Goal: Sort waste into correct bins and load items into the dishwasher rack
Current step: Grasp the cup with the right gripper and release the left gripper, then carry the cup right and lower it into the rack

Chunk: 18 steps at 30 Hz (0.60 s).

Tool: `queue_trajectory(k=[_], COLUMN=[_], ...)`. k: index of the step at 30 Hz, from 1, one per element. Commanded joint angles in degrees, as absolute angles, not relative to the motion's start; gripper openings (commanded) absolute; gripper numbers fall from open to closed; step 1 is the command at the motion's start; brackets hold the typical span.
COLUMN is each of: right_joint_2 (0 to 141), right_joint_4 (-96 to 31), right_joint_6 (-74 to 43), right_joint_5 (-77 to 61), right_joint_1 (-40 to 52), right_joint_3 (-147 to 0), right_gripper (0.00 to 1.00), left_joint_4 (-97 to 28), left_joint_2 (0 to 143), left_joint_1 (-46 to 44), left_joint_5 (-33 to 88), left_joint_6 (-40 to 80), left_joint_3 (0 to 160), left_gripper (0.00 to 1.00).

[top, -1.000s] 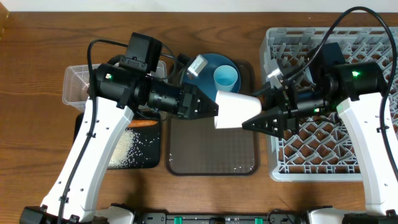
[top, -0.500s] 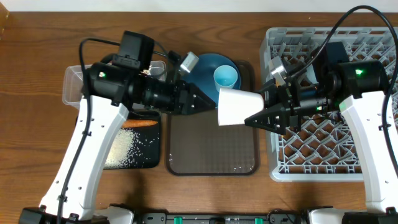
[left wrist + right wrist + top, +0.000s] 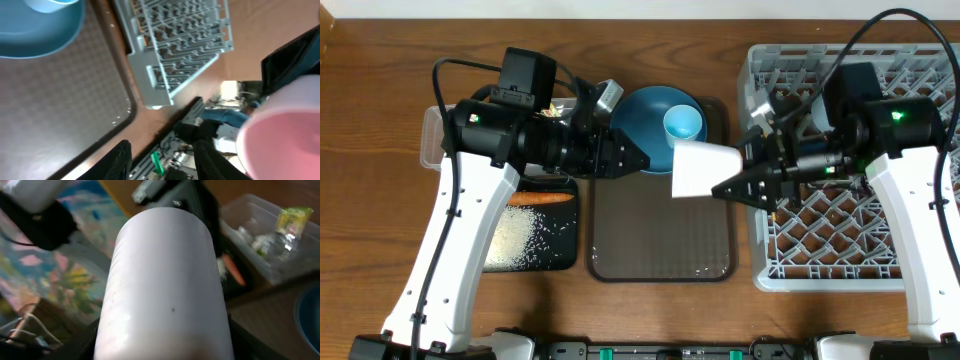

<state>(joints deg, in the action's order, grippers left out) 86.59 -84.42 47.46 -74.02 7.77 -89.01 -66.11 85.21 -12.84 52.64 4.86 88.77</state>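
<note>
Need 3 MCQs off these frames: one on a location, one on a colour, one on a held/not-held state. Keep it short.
1. Where is the light blue cup?
A) in the black tray
B) on the blue plate
C) in the right gripper

2. What colour is the long item lying by the rice in the black tray?
A) orange
B) green
C) blue

3. The pink cup is:
A) standing on the blue plate
B) gripped by the left gripper
C) gripped by the right gripper

Key:
1 B, it sits inside the plate's rim.
2 A, it is a carrot.
3 C, the right fingers clamp it; the left gripper is open and clear of it.
</note>
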Motion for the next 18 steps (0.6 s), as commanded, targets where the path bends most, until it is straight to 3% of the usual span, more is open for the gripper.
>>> queue_trajectory(k=[1,6,10,15,16,18], right_joint_2=[86.52,86.52,86.52,86.52,86.52,86.52], right_joint_4=[-80.44,-72.38,-71.05,-75.35,-76.2,-77.82], right_joint_6=[33.04,14.52,5.74,2.5,2.09,1.5], right_joint_5=[-65.84,-48.73,-32.95,-18.17,-16.62,-14.13], right_joint_1=[7.4,7.42,7.42,7.4,7.4,7.4], right_joint_3=[-89.12,-89.12,-89.12,-89.12,-89.12,-89.12], right_gripper=[0.3,0.29,0.29,0.28,0.28,0.28], left_joint_4=[-66.17,-66.17,-66.19,-66.83,-66.83,-66.81], left_joint_2=[85.06,85.06,85.06,85.08,85.08,85.06], left_joint_1=[-12.56,-12.56,-12.56,-12.56,-12.56,-12.56], left_joint_5=[47.97,46.39,46.39,46.39,46.39,46.39], left_joint_6=[4.73,4.73,4.73,4.73,4.73,4.73], left_joint_3=[89.06,89.06,89.06,89.06,89.06,89.06], left_gripper=[0.43,0.5,0.64,0.73,0.81,0.86])
